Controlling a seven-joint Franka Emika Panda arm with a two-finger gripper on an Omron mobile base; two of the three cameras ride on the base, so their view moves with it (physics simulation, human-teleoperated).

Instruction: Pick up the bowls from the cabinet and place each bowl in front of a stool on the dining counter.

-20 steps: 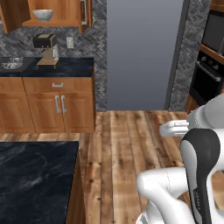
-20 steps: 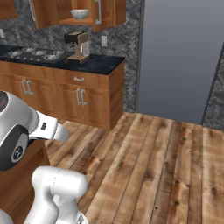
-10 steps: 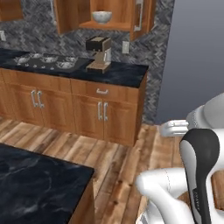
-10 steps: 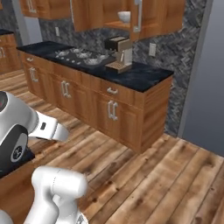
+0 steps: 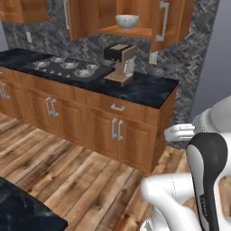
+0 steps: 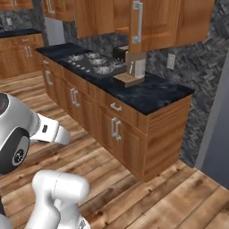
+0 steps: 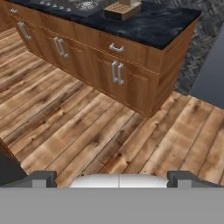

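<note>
bowl (image 5: pixel 127 21) above coffee machine (image 5: pixel 120 64)

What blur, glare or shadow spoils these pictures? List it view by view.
Left base view: evenly lit, soft; the bowl in the open cabinet stays readable, no glare. Right base view: slightly blurry, the cabinet door's handle smeared. Hand view: the floor is soft, shadow under the counter overhang.

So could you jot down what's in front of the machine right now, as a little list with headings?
bowl: one white-grey bowl on the shelf of the open wall cabinet
below cabinet: coffee machine on the stone counter, beside the gas hob
pincer: open, empty, pointed at the wood floor
dining counter: black corner at lower left
</note>
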